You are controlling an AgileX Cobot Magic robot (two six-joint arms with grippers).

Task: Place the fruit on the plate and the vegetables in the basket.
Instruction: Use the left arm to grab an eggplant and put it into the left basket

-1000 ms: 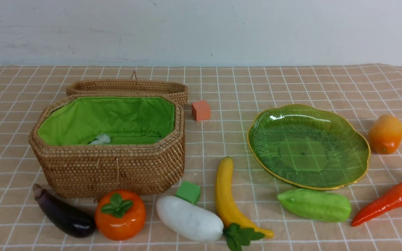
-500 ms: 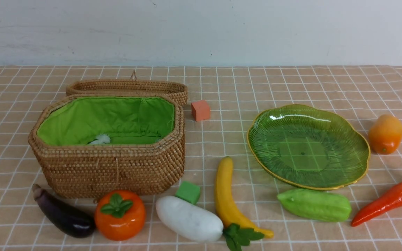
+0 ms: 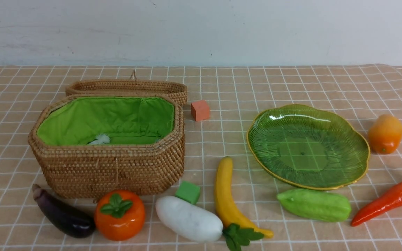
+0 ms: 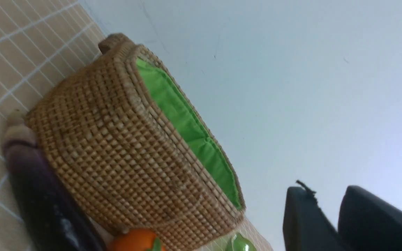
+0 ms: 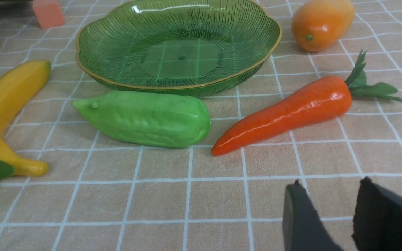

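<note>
The wicker basket (image 3: 110,167) stands open at the left, the green plate (image 3: 307,146) at the right. Along the front lie the eggplant (image 3: 63,214), persimmon (image 3: 119,215), radish (image 3: 188,218), banana (image 3: 226,195), gourd (image 3: 314,205) and carrot (image 3: 384,203). The mango (image 3: 385,134) sits right of the plate. My left gripper (image 4: 326,195) is raised beside the eggplant (image 4: 40,195) and basket (image 4: 117,146), its jaws apart and empty. My right gripper (image 5: 330,188) is open over bare cloth, short of the carrot (image 5: 284,115) and gourd (image 5: 145,118).
An orange cube (image 3: 200,110) sits right of the basket's lid (image 3: 127,86). A green cube (image 3: 188,192) touches the radish's far side. Something small and white (image 3: 100,139) lies inside the basket. A wall runs behind the checked tablecloth.
A dark tip of my left gripper has come into the front view at the lower left edge. The toys, plate and right gripper have not moved.
</note>
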